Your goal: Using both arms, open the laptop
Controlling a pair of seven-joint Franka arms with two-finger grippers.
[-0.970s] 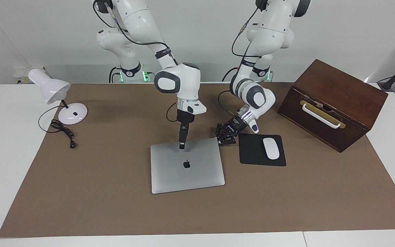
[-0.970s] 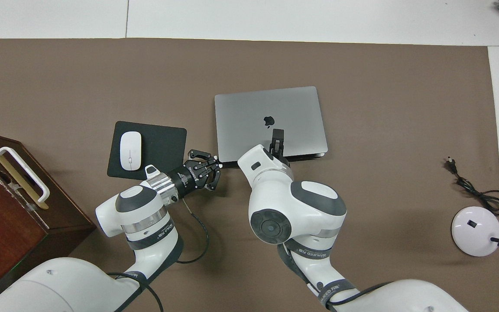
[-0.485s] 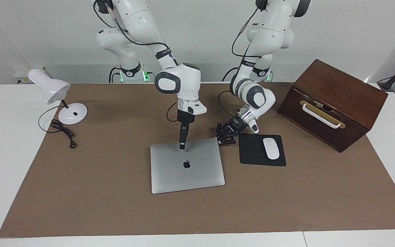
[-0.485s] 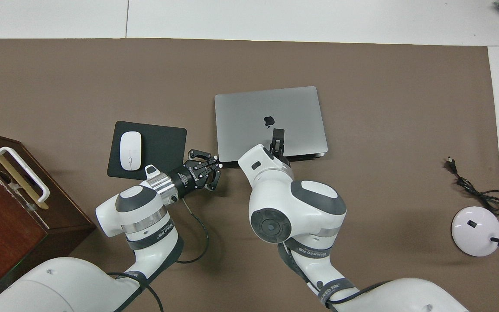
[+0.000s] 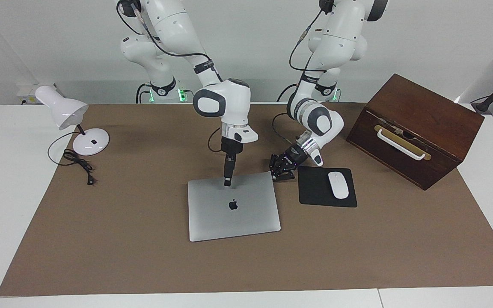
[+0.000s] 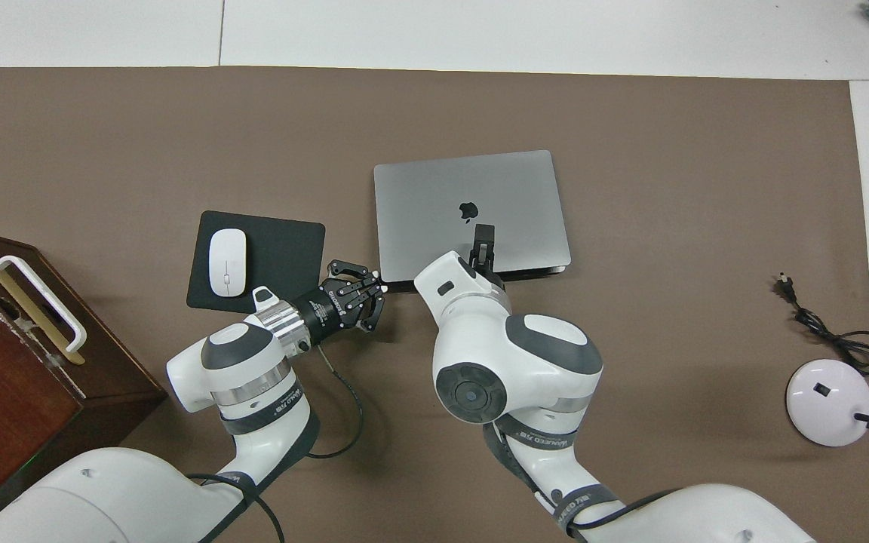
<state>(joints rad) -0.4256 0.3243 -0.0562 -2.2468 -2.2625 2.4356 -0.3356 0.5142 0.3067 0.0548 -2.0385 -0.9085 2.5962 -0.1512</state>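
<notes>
Brown matting [image 5: 122,239] covers the table, dull and flat, and everything stands on it. Toward the left arm's end sits a dark wooden box [image 5: 413,128] with a white handle, well apart from both sets of jaws.

Next in size is the laptop [image 5: 233,207], a thin silver-grey metal slab with rounded corners and a dark logo, lying shut and flat directly under the right gripper [image 5: 227,182] and just beside the left one. The right gripper's narrow black tip slants down above the lid near the edge closest to the robots; it seems poised there to pin the machine so it cannot slide. Whether its fingers are apart or together I cannot tell.

A black mouse pad [image 5: 315,188], matte and square, lies just beside the left gripper [image 5: 277,174] on the side away from the laptop, a smooth white mouse [image 5: 338,185] on it.

The left gripper reaches in low and slanted at the laptop's near corner, fingertips drawn together with its links splayed, probably to wedge under the lid's edge and lift.
</notes>
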